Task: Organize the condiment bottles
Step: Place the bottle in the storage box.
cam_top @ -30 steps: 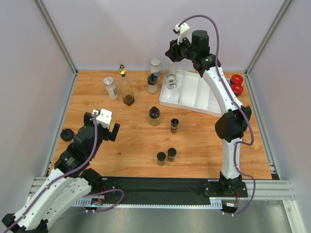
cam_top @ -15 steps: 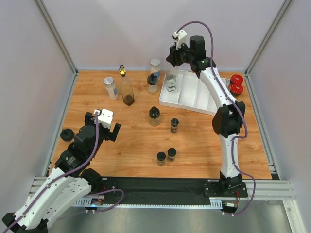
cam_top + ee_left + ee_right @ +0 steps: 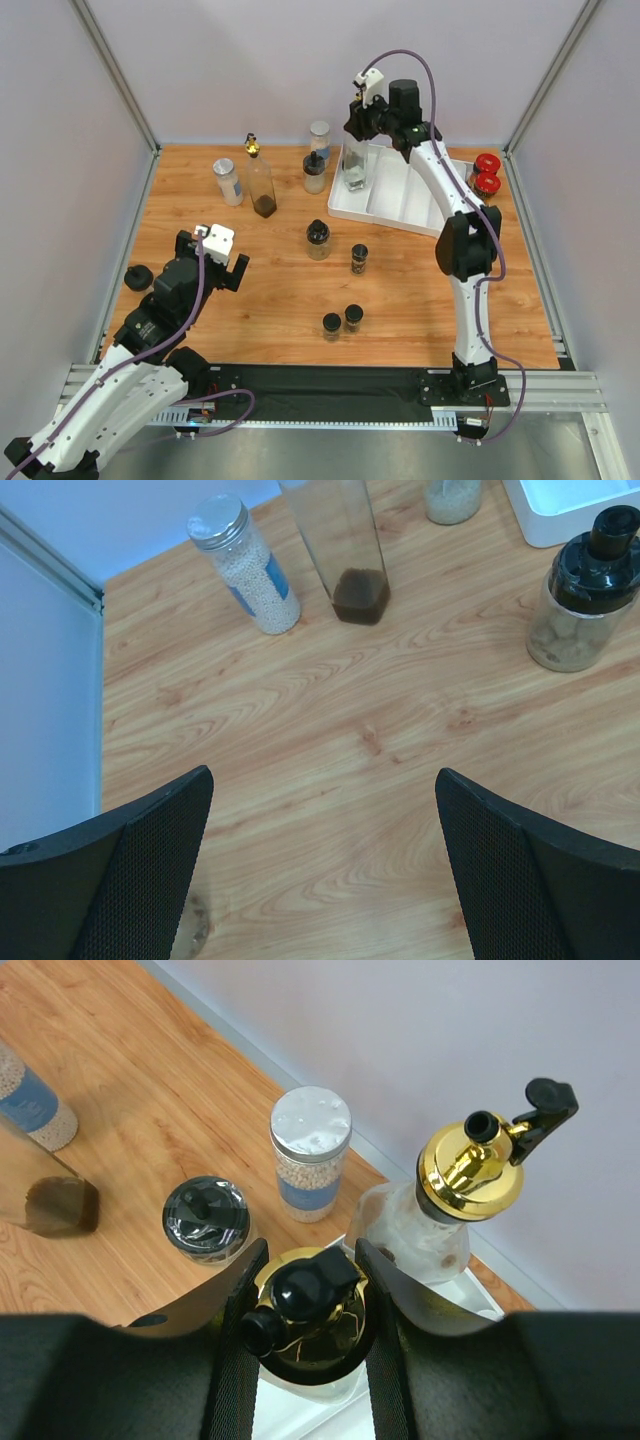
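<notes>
My right gripper (image 3: 362, 120) is shut on the gold spout cap of a tall clear bottle (image 3: 310, 1320), which stands upright in the left compartment of the white tray (image 3: 400, 195). A second gold-spouted bottle (image 3: 470, 1170) stands just behind it. A third tall bottle (image 3: 262, 185) with dark liquid stands at the back left; its base shows in the left wrist view (image 3: 358, 592). My left gripper (image 3: 212, 262) is open and empty over bare wood (image 3: 320, 870). Two red-lidded jars (image 3: 487, 172) stand to the right of the tray.
Silver-lidded jars stand at the back left (image 3: 228, 181) and back centre (image 3: 319, 135). Black-capped jars (image 3: 315, 172) (image 3: 318, 238) and three small spice jars (image 3: 359, 258) (image 3: 331, 326) (image 3: 353, 318) stand mid-table. A black-capped jar stands at the left edge.
My right gripper has carried the tilted bottle back and down until it stands upright in the tray's left compartment. The left arm has not moved.
</notes>
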You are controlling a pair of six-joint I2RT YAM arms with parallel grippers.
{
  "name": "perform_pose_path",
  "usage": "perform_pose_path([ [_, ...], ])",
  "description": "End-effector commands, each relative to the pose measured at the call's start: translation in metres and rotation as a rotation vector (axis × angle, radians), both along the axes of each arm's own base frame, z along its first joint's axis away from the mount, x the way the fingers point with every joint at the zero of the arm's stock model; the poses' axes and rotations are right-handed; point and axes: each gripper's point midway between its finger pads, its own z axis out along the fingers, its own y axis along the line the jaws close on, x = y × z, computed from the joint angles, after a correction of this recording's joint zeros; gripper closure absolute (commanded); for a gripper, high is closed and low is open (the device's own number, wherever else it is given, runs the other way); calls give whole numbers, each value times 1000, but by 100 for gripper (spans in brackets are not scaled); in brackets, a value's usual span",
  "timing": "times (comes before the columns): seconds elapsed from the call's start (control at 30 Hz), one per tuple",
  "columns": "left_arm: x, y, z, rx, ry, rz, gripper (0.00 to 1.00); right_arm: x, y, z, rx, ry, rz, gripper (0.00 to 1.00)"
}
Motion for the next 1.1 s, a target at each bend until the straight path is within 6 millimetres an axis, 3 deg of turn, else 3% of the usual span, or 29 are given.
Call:
perform_pose_path([
  [0.0,2,-2,0,12,-9,-10,0,12,-4,39,26,-153,2,96],
  [0.2,2,-2,1,12,-11,-11,0,12,-8,29,19,-132,1,89],
  [0.3,2,-2,0,12,-9,-11,0,11,-10,28,15,-127,2,79],
  [0.4,2,-2,1,11,-10,-13,0,7,-13,25,10,-117,1,63],
  [0.43,1,-2,0,12,-9,-14,0,4,-12,27,13,-115,5,46],
  [0.53,1,-2,1,8,-12,-16,0,-3,-15,27,19,-113,8,23],
  [0.63,1,-3,2,4,-14,-20,0,-9,-15,30,19,-111,12,10],
  [0.8,0,-3,3,-3,-17,-20,0,-23,-18,43,23,-120,22,0],
  [1.07,-2,-7,8,-29,-25,-39,0,-66,-32,64,6,-124,72,0],
])
